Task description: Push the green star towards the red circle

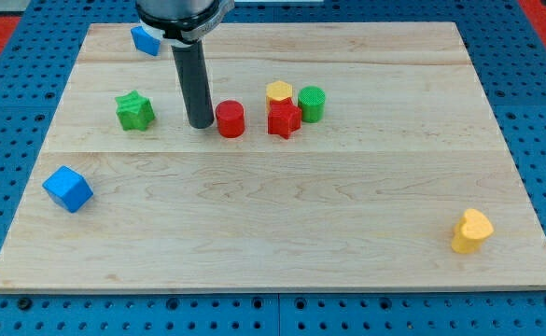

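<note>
The green star point(134, 110) lies on the wooden board at the view's left, upper half. The red circle point(230, 119) stands to its right, near the board's middle top. My tip point(200, 125) rests on the board between them, just left of the red circle and nearly touching it, with a clear gap to the green star on its left. The dark rod rises from the tip to the view's top.
A red star point(284, 119), a yellow hexagon point(279, 92) and a green circle point(312, 103) cluster right of the red circle. A blue block point(145, 39) sits at the top left, a blue cube point(67, 189) at the left edge, a yellow heart point(471, 231) at the bottom right.
</note>
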Controlling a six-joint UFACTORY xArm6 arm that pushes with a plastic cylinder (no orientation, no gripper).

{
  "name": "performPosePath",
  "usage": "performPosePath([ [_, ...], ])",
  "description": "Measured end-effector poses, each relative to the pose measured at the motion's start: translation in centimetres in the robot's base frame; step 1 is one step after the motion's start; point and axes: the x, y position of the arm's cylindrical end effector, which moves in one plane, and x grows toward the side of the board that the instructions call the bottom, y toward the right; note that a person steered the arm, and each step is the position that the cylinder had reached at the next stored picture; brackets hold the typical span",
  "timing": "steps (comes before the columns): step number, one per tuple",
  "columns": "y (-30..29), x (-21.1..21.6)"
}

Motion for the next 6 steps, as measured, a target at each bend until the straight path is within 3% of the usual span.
performPosePath([
  [4, 5.7, -0.7],
  [6, -9.1, 4.8],
])
